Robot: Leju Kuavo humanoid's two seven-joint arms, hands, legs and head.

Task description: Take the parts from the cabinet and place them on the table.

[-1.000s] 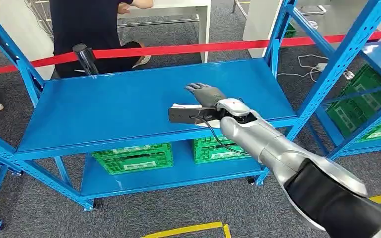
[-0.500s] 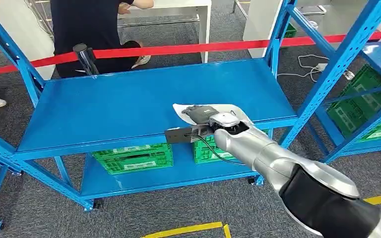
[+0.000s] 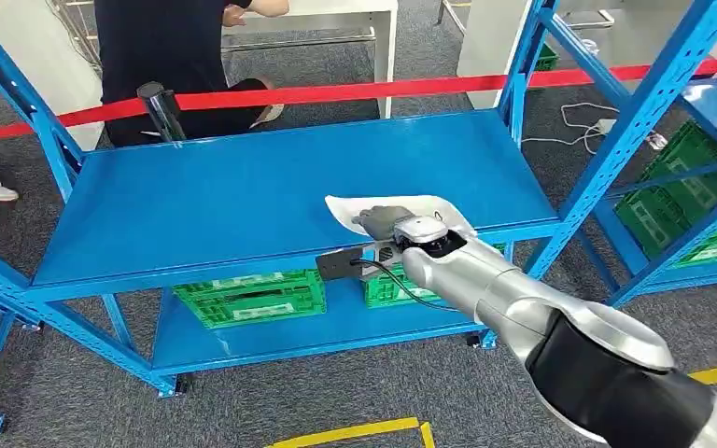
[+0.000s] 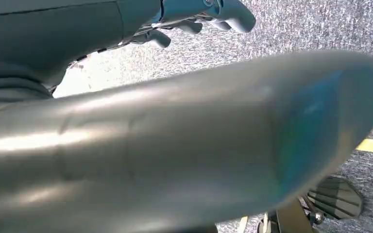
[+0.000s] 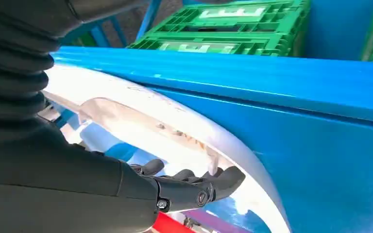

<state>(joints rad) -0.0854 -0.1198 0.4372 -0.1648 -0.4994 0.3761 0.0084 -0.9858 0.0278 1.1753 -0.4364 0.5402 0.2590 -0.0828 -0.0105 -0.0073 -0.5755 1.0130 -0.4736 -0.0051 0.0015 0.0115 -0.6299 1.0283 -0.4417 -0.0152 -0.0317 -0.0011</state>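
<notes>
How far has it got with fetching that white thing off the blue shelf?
Nothing looks delivered yet. In hand: the right hand is on the white part at the front edge of the blue shelf, its fingers curled at the part's rim, though a firm grip can't be confirmed. Left to do: lift it clear and carry it to the table. The left hand hangs beside the body, holding nothing.

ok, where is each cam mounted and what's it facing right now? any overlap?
Head view: high on the body, looking forward and down at the blue shelf; right arm and right robot hand on the white part.
Left wrist view: behind the left robot hand, facing grey carpet; a silver arm crosses close.
Right wrist view: behind the right robot hand, facing the shelf edge and green crates.
Shared: head and right wrist views both show the white part, shelf and crates.
</notes>
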